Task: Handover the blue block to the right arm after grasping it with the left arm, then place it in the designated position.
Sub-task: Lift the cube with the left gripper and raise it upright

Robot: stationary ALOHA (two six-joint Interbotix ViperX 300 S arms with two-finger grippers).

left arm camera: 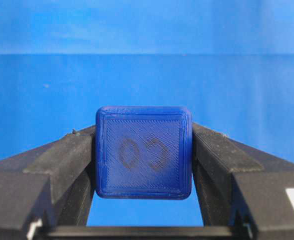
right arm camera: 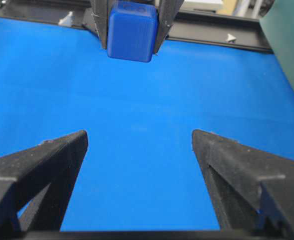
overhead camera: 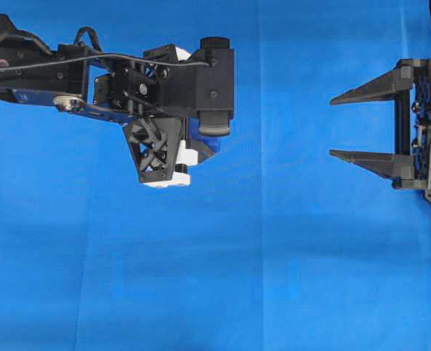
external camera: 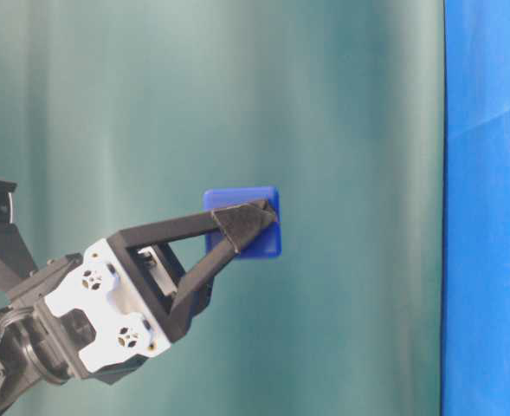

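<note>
Between the left arm's fingers [left arm camera: 67, 160] sits the clamped blue block [left arm camera: 144, 152]; right arm's fingers [right arm camera: 57, 160] gape empty

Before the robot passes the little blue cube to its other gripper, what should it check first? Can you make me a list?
1. Blue block squeezed between the left gripper fingers: ok.
2. Block lifted off the blue cloth: ok, it hangs in the air in the table-level view.
3. Right gripper open wide enough for the block: ok, its jaws are spread far apart.
4. Right gripper facing the block: ok, the block shows straight ahead in its wrist camera.
5. Grippers close enough to pass: not ok, a wide gap of cloth still separates them.
6. Place to put the block down: cannot tell, no marked spot shows.
</note>
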